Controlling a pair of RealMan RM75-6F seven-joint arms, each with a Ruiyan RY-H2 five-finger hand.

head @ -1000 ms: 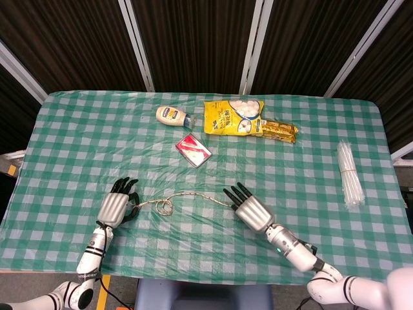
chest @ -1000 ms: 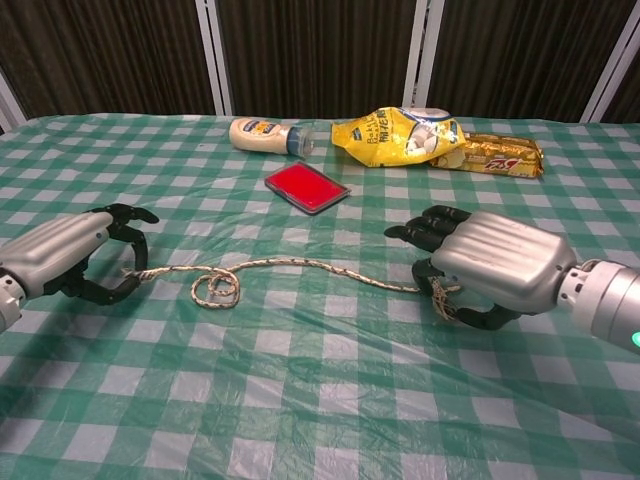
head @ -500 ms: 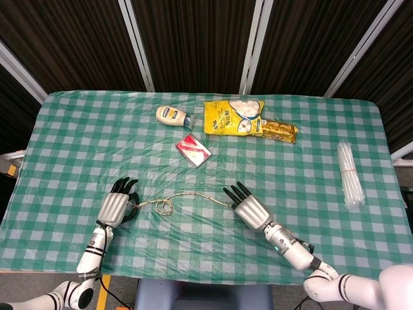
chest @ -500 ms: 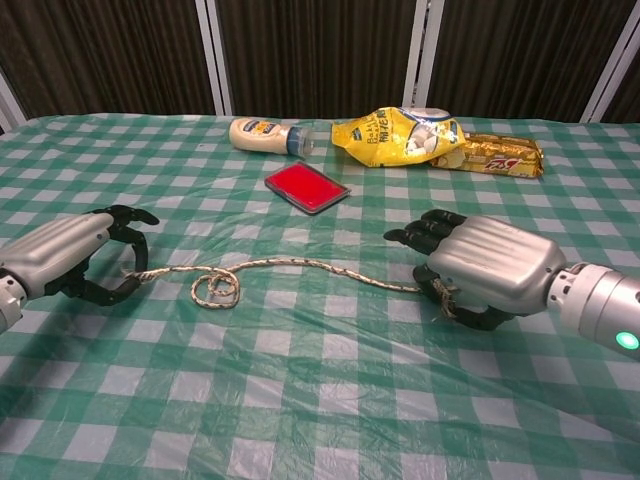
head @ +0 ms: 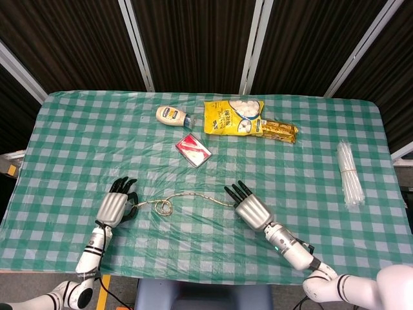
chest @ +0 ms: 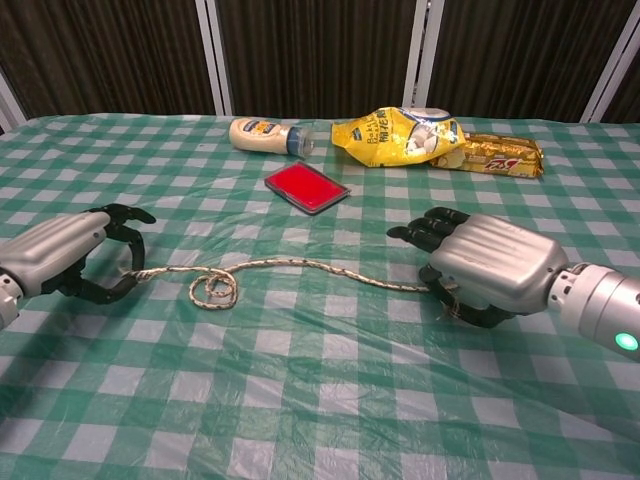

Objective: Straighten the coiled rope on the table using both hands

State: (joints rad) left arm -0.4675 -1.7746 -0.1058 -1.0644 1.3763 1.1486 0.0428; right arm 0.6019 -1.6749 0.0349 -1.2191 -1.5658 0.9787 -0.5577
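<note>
A thin beige rope (head: 187,196) (chest: 300,267) lies across the near part of the green checked table (head: 297,168), with a small loop (chest: 213,289) still coiled near its left end. My left hand (head: 115,207) (chest: 70,255) grips the rope's left end, fingers curled around it. My right hand (head: 248,206) (chest: 490,265) holds the right end under its curled fingers. The stretch between loop and right hand runs nearly straight, slightly bowed.
At the back stand a lying mayonnaise bottle (head: 171,116) (chest: 262,134), a yellow snack bag (head: 233,117) (chest: 398,137) and a biscuit pack (head: 279,131) (chest: 502,152). A red card case (head: 194,150) (chest: 306,188) lies mid-table. A bundle of clear straws (head: 349,174) sits at the right edge.
Both hands have drawn slightly apart, the left shifting left. The rope is about as slack as before and the loop has hardly moved.
</note>
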